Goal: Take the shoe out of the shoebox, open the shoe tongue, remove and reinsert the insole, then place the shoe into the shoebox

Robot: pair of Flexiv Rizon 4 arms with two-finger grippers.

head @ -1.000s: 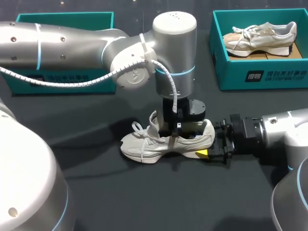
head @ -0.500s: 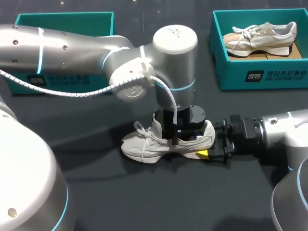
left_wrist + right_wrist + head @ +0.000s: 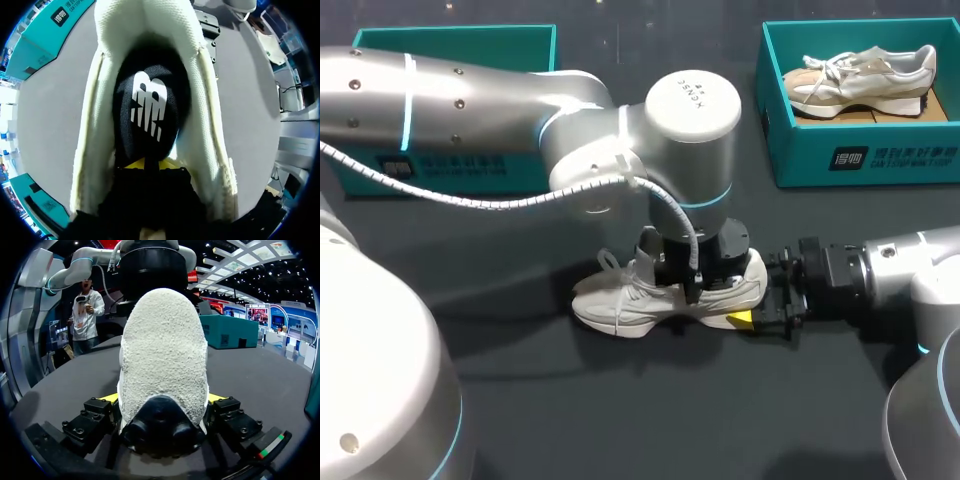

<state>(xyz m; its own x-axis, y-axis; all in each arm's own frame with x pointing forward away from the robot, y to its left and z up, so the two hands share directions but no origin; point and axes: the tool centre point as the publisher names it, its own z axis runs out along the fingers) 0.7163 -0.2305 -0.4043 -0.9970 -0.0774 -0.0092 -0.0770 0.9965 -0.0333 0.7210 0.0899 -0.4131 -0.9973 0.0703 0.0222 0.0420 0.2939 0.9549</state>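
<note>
The shoe (image 3: 638, 298) lies on the table (image 3: 550, 400), toe toward my left, heel pinched by my right gripper (image 3: 162, 402). My left gripper (image 3: 696, 274) stands straight down in its mouth, over the insole (image 3: 147, 107) — its fingers are closed.

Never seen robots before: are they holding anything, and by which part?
The right end effector clamps the shoe by its heel. The left end effector is inside the shoe; its fingers are closed.
</note>
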